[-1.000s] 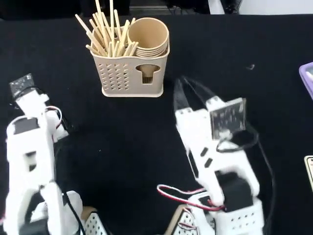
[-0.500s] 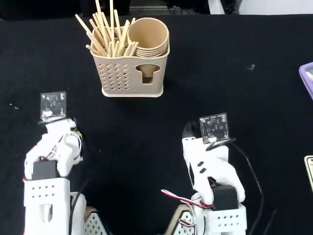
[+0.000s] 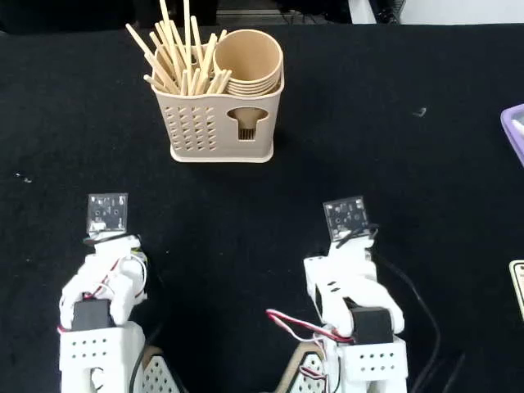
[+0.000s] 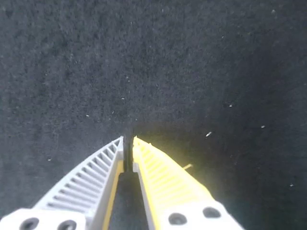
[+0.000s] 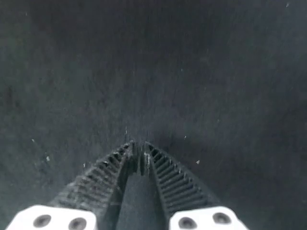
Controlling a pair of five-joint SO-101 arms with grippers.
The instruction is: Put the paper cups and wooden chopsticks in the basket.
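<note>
A beige perforated basket (image 3: 219, 124) stands at the back of the black table. A stack of paper cups (image 3: 249, 60) sits in its right half and several wooden chopsticks (image 3: 180, 51) stand upright in its left half. Both arms are folded back near the front edge, far from the basket. My left gripper (image 4: 128, 142), one finger white and one yellow, is shut with nothing in it, just above the black cloth. My right gripper (image 5: 138, 145), with black ribbed fingers, is shut and empty over the cloth too. In the high view the left arm (image 3: 102, 282) and right arm (image 3: 352, 282) sit at the bottom.
A purple object (image 3: 514, 131) pokes in at the right edge of the table, and a pale card-like thing (image 3: 517, 282) lies lower on that edge. Black cloth (image 3: 393, 147) stretches between the arms and the basket.
Both arms have pulled back from the middle of the table and folded down toward their bases at the front edge. The basket and its contents have not moved.
</note>
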